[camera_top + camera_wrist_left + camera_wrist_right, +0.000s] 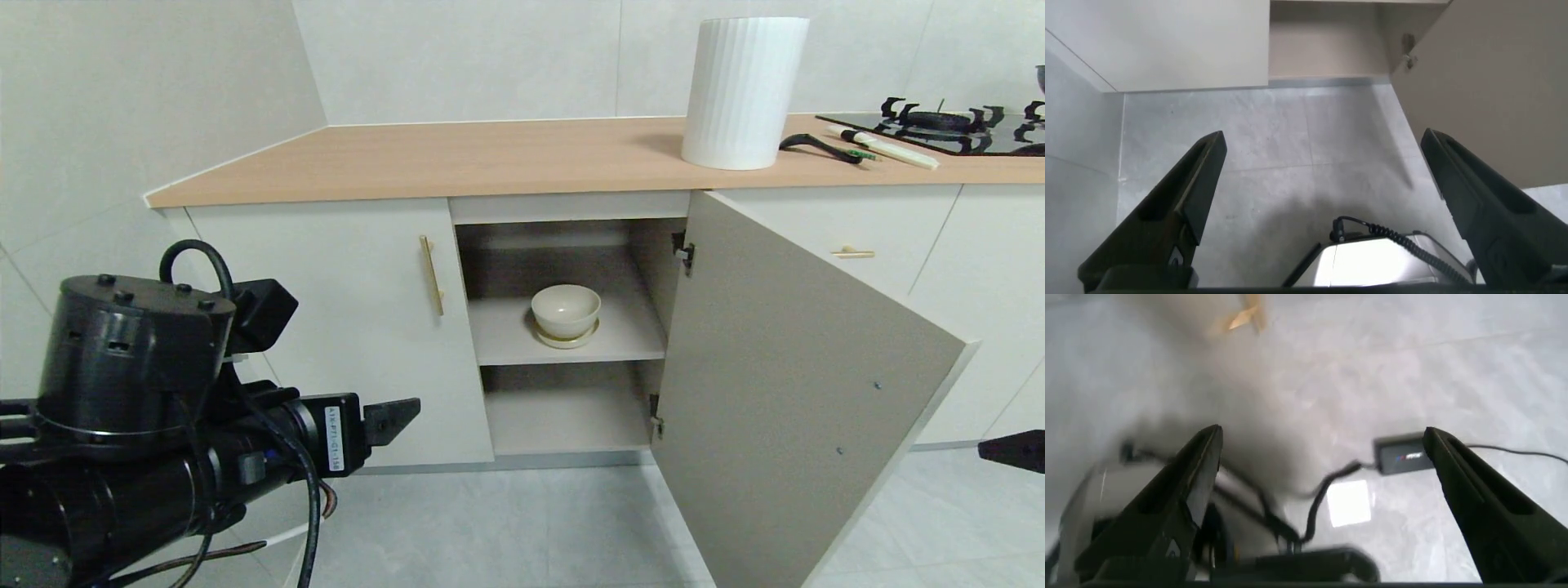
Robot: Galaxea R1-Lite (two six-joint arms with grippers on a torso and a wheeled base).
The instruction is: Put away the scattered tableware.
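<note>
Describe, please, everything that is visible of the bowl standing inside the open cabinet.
The bowl is small, round and cream-white, with a smooth, glossy surface that looks like ceramic. It stands upright with its mouth up; what its inside holds cannot be told from this angle. It rests on a shallow saucer of the same colour, whose rim shows around its foot. Both stand near the middle of the upper shelf, beside the open door. Nothing else touches the bowl.

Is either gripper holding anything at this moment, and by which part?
Nothing is held. The left gripper and right gripper are both open and empty; the bowl sits in the cupboard.
</note>
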